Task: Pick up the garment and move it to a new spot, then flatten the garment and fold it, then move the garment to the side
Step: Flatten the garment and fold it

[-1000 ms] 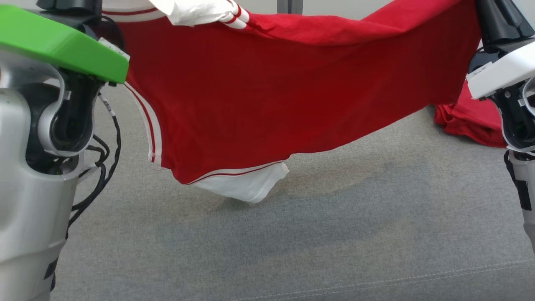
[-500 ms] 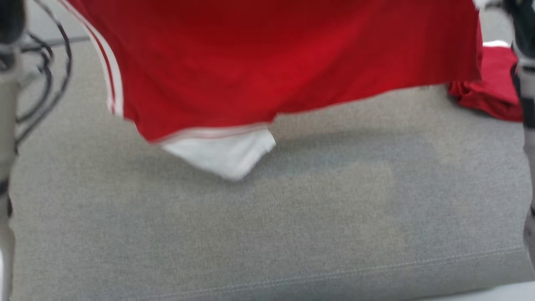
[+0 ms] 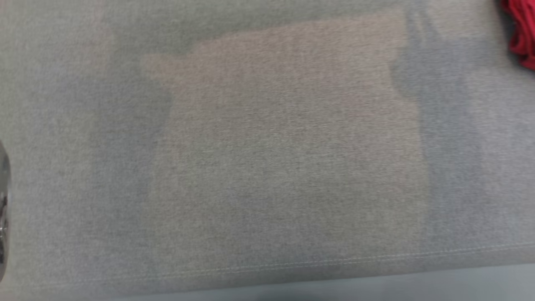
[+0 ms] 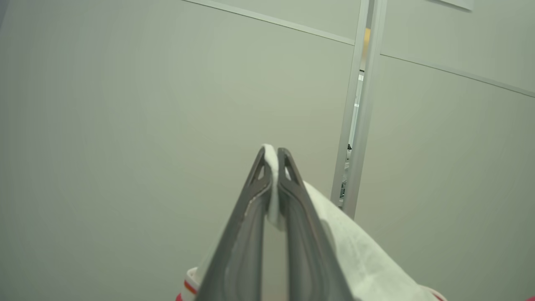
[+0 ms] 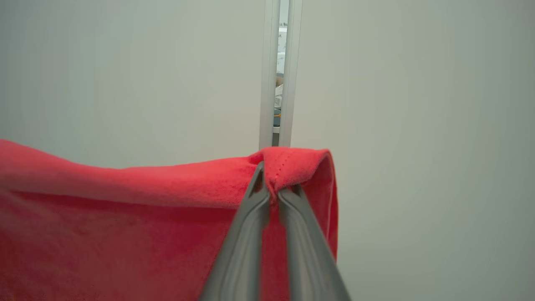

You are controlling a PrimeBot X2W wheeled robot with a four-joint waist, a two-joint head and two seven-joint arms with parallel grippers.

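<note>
The left gripper [image 4: 271,155] has its two long dark fingers rising from 6 o'clock toward 12, tips pinched together on a white fold of the garment [image 4: 359,251]. The right gripper [image 5: 273,184] points toward 12 o'clock too, clamped on the garment's red hem.

Grey woven upholstery surface [image 3: 292,146] up front: matt, a fine rough weave, with a line of pale stitching [image 3: 334,261] along the near edge. Far right, the crumpled dark-red cloth [image 3: 522,37] looks soft and dull. Over at the right gripper [image 5: 272,184], smooth matt dark-grey fingers, plastic by the look, sit on the red knit-cloth garment [image 5: 125,217], which is fuzzy with a stitched hem. The left gripper [image 4: 271,155] has the same matt fingers, on the garment's white sleeve panel [image 4: 359,255], a fine mesh-like cloth. Behind are pale smooth matt wall panels [image 4: 125,125] and a satin metal upright strip [image 4: 364,104].
</note>
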